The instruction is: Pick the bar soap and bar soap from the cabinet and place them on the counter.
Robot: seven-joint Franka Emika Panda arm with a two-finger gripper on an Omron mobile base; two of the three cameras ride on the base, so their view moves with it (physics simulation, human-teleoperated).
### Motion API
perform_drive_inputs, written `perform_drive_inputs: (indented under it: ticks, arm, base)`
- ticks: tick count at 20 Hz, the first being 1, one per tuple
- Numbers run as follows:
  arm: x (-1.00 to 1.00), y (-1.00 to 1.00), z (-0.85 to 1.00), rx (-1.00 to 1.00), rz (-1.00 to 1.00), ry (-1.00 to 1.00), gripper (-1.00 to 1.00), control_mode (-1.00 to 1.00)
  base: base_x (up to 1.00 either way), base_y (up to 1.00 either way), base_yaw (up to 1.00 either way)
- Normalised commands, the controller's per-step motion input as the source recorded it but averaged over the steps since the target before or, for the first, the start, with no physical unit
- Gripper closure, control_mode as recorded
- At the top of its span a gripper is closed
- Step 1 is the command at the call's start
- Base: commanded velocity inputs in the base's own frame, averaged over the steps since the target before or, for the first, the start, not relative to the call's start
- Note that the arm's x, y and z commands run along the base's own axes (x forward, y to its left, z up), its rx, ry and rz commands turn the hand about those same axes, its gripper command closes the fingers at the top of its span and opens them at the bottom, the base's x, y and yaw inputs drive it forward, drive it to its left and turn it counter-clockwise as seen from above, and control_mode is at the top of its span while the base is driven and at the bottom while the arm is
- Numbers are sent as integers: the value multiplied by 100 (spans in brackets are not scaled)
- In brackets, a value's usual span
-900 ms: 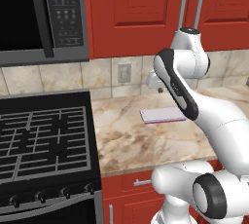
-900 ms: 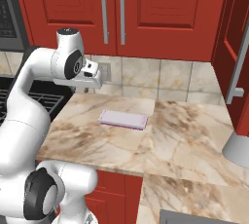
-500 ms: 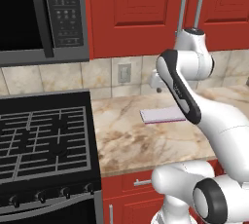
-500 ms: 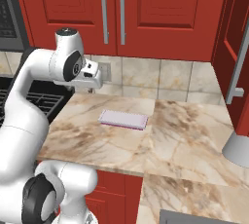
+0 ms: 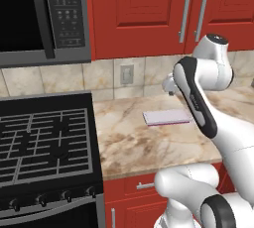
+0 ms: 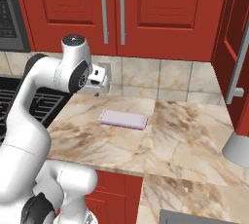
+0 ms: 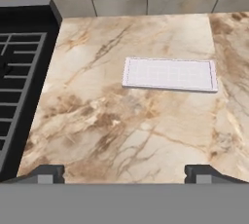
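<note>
Bar soaps: neither visible; likely behind shut cabinet doors, paired silver handles meeting at centre. Counter below carries just lavender pad, flat, near backsplash, well apart from stove at slab's edge. Gripper hovers above counter, camera looking down on marble; fingertips spread wide at frame's lower corners, nothing between them. Judgement: hand empty and wide, ready for handle; doors need opening before either soap is reachable. Wall outlet sits on tile behind.
</note>
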Motion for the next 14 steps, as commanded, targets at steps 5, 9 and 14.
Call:
perform_drive_inputs:
  ticks: [5, 9, 14]
  arm:
    - [-2, -22, 8, 5, 0, -6, -100, -100]
    - [0, -17, 10, 4, 0, -4, -100, -100]
    - [0, -28, 14, 2, 0, -6, -100, -100]
  base:
    - [0, 0, 0]
    - [0, 0, 0]
    - [0, 0, 0]
